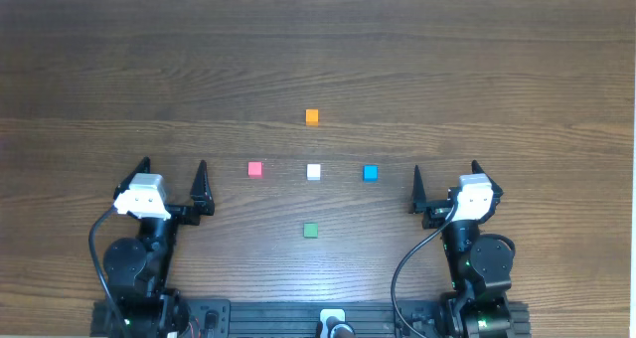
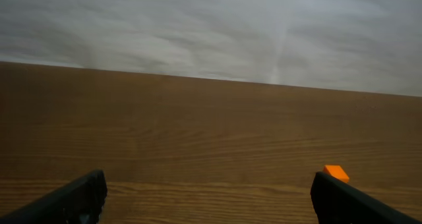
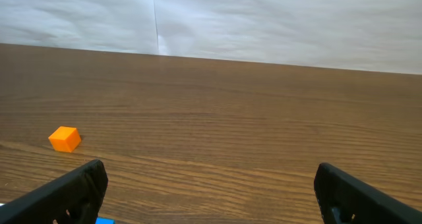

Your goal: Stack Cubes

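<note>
Wood grain runs across a brown tabletop [image 1: 517, 70], seen from above, on which five small cubes are laid out in a loose cross. None touches another, and all five rest directly on the wood. A small white cube [image 1: 314, 171] is placed at the centre. A small pink cube [image 1: 255, 168] lies toward the left arm's side, a small blue cube [image 1: 371, 172] toward the right arm's side, a small orange cube [image 1: 312, 116] farther up the table, and a small green cube [image 1: 310, 231] nearer the arm bases. The left gripper [image 1: 174, 165] is held near the pink cube but apart from it, its two black fingers spread wide and empty. The right gripper [image 1: 445, 168] is held near the blue cube, likewise spread wide and empty. A pale wall [image 2: 198, 26] is seen beyond the table's far edge.
</note>
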